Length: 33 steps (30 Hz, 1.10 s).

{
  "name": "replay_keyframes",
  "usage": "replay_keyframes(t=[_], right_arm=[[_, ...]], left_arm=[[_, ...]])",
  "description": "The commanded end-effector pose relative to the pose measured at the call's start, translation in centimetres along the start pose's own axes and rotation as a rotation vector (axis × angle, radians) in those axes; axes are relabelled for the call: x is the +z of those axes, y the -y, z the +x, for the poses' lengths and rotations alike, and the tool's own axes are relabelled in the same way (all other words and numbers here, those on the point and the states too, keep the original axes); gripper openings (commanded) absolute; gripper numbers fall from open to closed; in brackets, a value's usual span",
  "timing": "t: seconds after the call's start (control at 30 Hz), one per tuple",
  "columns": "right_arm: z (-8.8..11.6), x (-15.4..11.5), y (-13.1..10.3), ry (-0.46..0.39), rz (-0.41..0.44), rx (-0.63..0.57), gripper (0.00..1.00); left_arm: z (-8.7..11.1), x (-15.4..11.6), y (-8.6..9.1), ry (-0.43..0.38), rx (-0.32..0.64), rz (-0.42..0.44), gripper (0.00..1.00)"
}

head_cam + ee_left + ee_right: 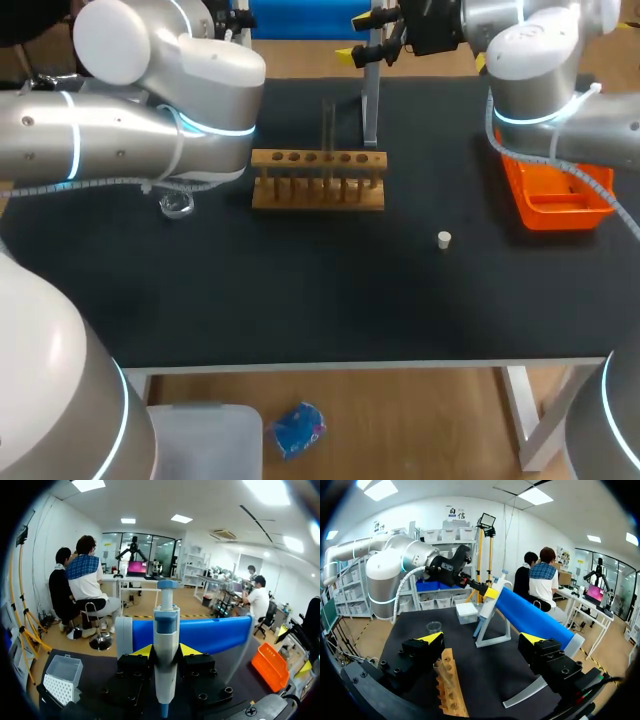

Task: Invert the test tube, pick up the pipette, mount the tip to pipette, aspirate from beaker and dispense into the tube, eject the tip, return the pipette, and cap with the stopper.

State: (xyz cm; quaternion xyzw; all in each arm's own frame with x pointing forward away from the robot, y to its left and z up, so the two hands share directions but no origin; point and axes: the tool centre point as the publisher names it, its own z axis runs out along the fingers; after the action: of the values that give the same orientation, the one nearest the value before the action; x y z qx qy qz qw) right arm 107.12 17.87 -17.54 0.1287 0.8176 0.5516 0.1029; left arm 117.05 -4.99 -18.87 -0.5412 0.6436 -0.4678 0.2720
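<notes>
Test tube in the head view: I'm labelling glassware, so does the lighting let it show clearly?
Head view: the test tube is faint against the dark table, the beaker shows by glints. Right wrist view: the beaker is a pale ring.

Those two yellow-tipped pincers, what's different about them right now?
The left pincer is closed on the white and blue pipette, touching it from both sides; the right pincer is open and empty. The left one is at the white stand; the right one is near the wooden test tube rack. Both are black with yellow tips.
</notes>
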Motion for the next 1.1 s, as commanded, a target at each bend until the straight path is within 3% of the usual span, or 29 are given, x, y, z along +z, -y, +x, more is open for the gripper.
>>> replay_keyframes(t=[0.03,0.5,1.1], right_arm=[[-0.04,-0.09,-0.03,-0.002,0.003,0.0,1.0],[-0.04,-0.09,-0.03,-0.002,0.003,0.0,1.0],[-0.04,-0.09,-0.03,-0.002,0.003,0.0,1.0]], left_arm=[[0.11,0.31,0.08,0.014,-0.004,-0.011,0.0],[0.1,0.77,-0.84,0.035,-0.019,-0.056,0.0],[-0.03,0.7,-0.24,0.057,-0.015,-0.056,0.0]])
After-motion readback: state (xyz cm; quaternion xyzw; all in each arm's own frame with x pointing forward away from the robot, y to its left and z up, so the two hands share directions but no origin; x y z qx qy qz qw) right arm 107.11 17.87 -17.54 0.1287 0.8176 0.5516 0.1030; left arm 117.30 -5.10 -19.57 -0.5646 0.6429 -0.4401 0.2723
